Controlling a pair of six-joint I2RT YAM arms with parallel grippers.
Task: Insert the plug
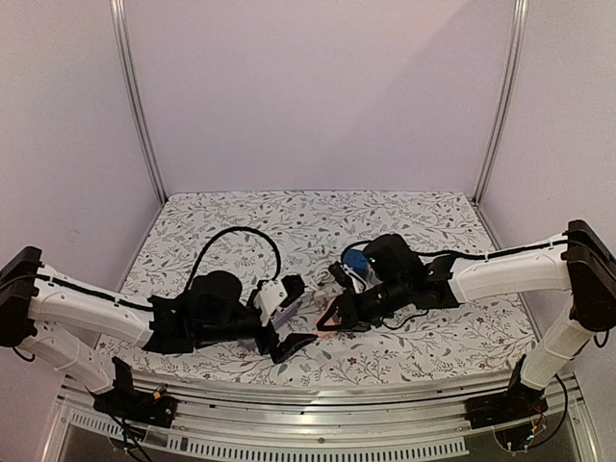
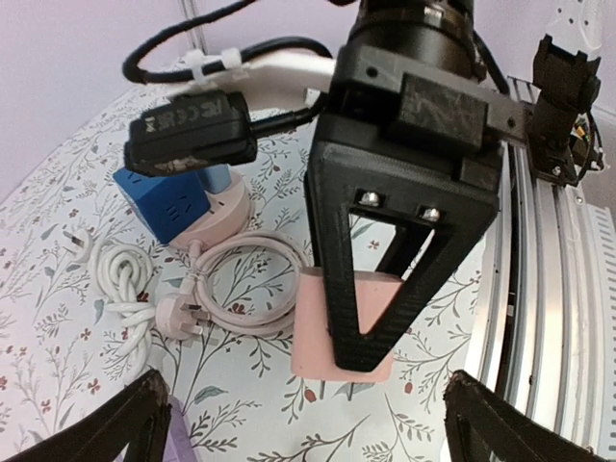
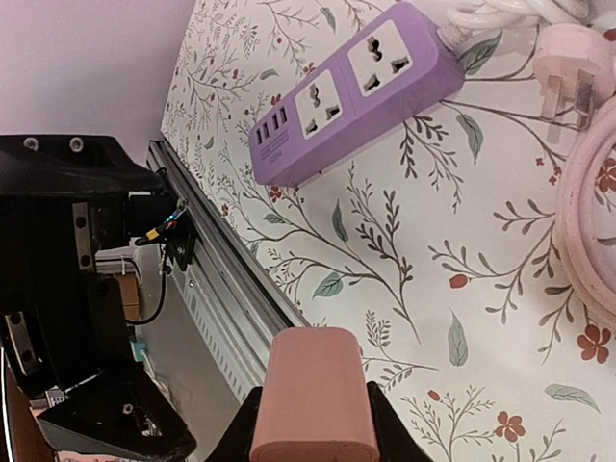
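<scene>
The right gripper (image 3: 315,423) is clamped on a pink block (image 3: 313,385), perhaps a socket body, held low near the middle of the worktop's (image 1: 433,217) near edge. The pink plug (image 2: 178,318) lies loose there beside its coiled cord (image 2: 245,324), gripped by nothing. The left gripper (image 2: 308,404) hangs with its fingers wide apart by the purple power strip (image 3: 356,91).

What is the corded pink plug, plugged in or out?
Out. The corded pink plug lies loose, prongs bare, apart from the purple power strip.
</scene>
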